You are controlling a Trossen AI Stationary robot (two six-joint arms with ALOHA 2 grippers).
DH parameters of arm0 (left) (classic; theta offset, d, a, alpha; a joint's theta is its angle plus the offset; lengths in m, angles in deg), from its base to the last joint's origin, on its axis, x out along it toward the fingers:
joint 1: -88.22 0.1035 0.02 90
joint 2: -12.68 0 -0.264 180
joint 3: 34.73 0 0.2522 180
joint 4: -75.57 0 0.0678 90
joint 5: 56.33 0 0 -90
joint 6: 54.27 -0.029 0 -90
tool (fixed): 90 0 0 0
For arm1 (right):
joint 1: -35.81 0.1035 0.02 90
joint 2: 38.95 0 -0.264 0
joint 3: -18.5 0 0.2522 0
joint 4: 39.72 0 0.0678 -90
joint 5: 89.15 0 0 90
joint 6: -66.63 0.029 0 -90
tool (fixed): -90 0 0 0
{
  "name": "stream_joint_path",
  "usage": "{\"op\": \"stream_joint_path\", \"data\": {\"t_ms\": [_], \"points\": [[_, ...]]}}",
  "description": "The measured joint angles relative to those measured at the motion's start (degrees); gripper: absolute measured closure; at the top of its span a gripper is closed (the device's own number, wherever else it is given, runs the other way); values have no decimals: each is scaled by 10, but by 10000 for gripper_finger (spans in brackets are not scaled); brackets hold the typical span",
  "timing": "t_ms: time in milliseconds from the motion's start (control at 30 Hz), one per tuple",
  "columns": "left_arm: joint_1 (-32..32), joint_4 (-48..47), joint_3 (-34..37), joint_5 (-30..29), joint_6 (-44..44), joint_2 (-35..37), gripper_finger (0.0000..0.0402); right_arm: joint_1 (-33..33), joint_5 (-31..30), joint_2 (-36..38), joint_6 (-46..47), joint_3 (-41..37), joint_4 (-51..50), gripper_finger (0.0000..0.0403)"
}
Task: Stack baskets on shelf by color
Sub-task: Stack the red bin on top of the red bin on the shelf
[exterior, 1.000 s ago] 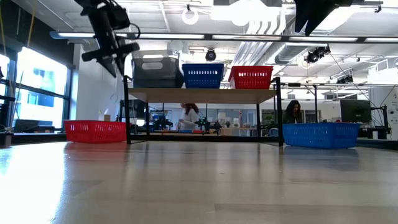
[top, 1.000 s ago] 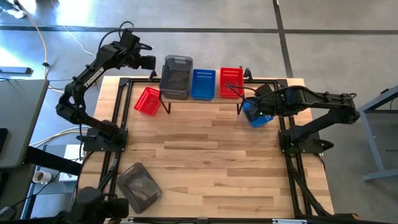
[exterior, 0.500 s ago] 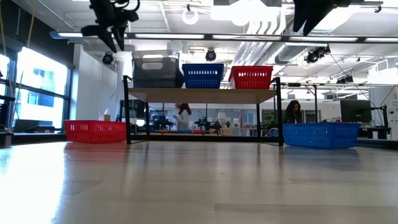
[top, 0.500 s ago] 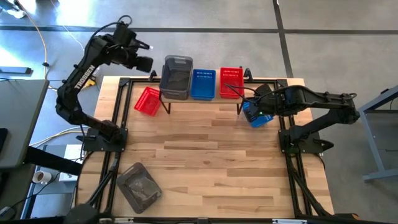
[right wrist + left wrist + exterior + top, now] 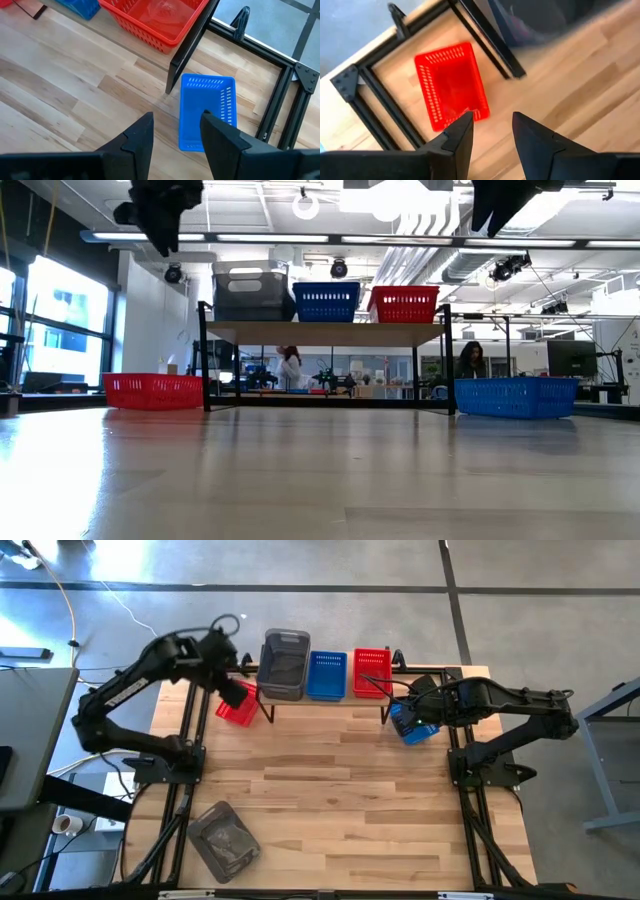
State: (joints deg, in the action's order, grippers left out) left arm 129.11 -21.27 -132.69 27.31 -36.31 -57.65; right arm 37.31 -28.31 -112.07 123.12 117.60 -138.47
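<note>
Left gripper [image 5: 492,131] now over red basket [image 5: 238,702], fingers apart and empty, right gripper [image 5: 177,131] unmoved above blue basket [image 5: 207,111], open.

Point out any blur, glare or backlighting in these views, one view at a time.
Left wrist view: the shelf region is smeared by motion blur, while the red basket on the table stays sharp. Low view: bright windows and ceiling lights backlight the scene, leaving the arms overhead as dark silhouettes, and the tabletop carries a soft sheen. High view and right wrist view: evenly lit, crisp.

Left claw [image 5: 237,683] above red basket [image 5: 238,704]
</note>
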Motion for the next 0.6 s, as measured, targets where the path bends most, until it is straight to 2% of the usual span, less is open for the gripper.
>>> {"op": "stream_joint_path", "data": {"t_ms": [267,600], "points": [[-87,113,148,-9,74,79,275,0,1,0,0,0,0,258],[-133,138,269,-94,130,73,275,0,1,0,-11,0,0,258]]}}
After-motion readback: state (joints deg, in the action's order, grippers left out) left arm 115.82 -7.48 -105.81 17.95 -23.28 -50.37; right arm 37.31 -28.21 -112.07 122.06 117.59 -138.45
